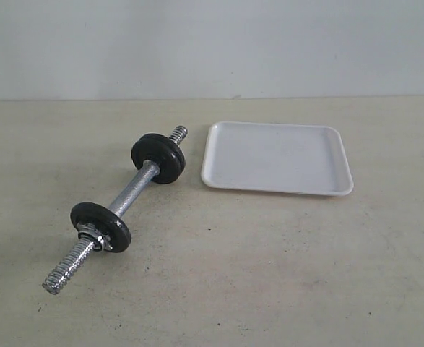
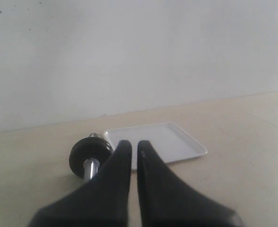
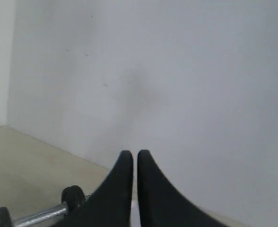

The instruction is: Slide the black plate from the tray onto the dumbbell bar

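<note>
Beige tabletop (image 1: 269, 275), left claw (image 2: 134, 144) and right claw (image 3: 134, 154) pressed together, pointing level, black plate (image 1: 158, 159) on dumbbell bar (image 1: 128, 199).

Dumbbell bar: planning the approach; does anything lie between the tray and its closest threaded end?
Nothing visible: only table between the tray and the dumbbell bar. The tray holds no plate; the far black plate and near black plate sit on the bar.

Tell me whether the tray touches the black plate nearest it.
Apart. The exterior view shows a strip of table between that plate and the tray, at its left edge.
</note>
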`<state>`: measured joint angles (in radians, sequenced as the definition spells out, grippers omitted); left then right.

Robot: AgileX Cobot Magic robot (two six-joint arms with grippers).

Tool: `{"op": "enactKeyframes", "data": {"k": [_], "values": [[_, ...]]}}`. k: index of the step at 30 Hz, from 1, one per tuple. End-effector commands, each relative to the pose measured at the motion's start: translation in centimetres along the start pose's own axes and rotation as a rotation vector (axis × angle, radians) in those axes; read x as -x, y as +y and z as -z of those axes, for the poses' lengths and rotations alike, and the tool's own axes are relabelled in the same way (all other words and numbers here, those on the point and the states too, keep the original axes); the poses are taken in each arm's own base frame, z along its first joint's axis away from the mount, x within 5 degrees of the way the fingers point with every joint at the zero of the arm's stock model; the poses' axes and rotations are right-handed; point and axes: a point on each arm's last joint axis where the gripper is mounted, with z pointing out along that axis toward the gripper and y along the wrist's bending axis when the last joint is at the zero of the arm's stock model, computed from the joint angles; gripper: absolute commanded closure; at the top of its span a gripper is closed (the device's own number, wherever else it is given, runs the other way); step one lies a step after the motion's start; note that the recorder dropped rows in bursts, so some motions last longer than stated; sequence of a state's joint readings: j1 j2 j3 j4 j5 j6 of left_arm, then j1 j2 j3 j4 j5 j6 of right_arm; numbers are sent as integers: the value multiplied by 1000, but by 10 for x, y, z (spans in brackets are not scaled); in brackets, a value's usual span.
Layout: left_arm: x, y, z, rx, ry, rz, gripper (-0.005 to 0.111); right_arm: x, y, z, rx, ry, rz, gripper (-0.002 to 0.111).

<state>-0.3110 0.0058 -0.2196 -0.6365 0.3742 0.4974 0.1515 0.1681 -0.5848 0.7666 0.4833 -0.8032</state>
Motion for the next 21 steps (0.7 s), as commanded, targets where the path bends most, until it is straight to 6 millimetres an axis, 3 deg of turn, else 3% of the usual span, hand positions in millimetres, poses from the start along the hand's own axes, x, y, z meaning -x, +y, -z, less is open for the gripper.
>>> {"op": "enactKeyframes", "data": {"k": [1,4,9,21], "values": [[1,-1,-1,-11,-15,65,102,-53,-20,-14,-219,-24,-104,107],[1,-1,-1,-11,-15,65,102,-83,-29,-16,-336,-15,-113,107],[1,-1,-1,-11,-15,65,102,-117,-27,-18,-336,80,-128,107],[1,-1,-1,-12,-13,65,102,-121,-24,-17,-314,100,-128,107]]}}
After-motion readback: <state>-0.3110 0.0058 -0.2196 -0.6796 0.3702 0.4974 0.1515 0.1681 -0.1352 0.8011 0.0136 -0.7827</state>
